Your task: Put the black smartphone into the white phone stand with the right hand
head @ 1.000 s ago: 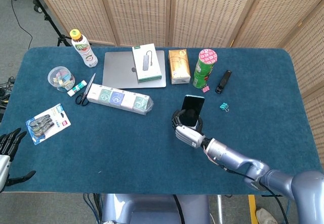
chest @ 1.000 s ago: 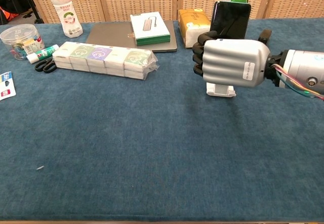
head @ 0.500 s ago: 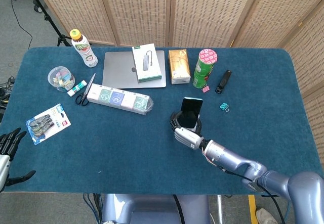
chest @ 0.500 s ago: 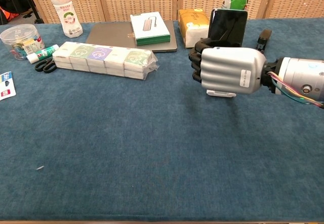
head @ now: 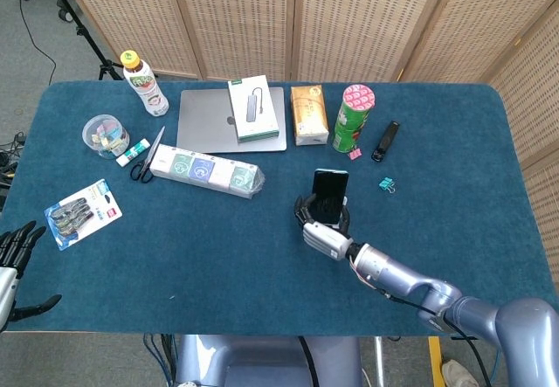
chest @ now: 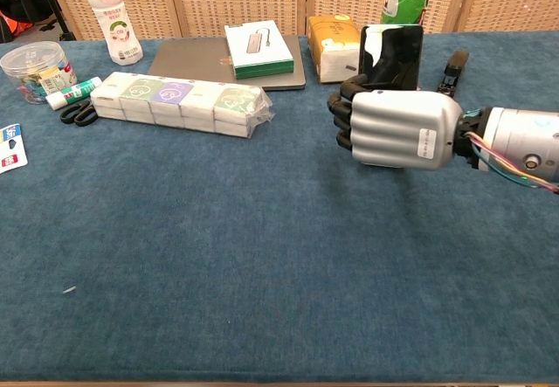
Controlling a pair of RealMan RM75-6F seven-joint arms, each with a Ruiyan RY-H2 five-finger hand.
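The black smartphone (chest: 393, 51) stands upright, its top half rising above my right hand (chest: 397, 129). That hand's fingers are curled around the phone's lower part and hold it. From the head view the phone (head: 329, 186) leans just beyond the right hand (head: 321, 231), near the table's middle right. The white phone stand is hidden behind the hand in both views. My left hand (head: 13, 256) hangs off the table's front left corner, with its fingers spread and nothing in them.
Behind the phone stand an orange box (chest: 334, 36), a green can (head: 354, 118) and a black stapler (head: 384, 141). A laptop (head: 223, 125) with a white box on it, a long packet of boxes (chest: 179, 103), scissors (head: 147, 158), a bottle (head: 144, 83) and a jar (head: 105, 135) lie to the left.
My right hand has shifted slightly with the phone. The stand's white base, which showed under the hand in the earlier chest frames, is now covered. The left hand has not moved.
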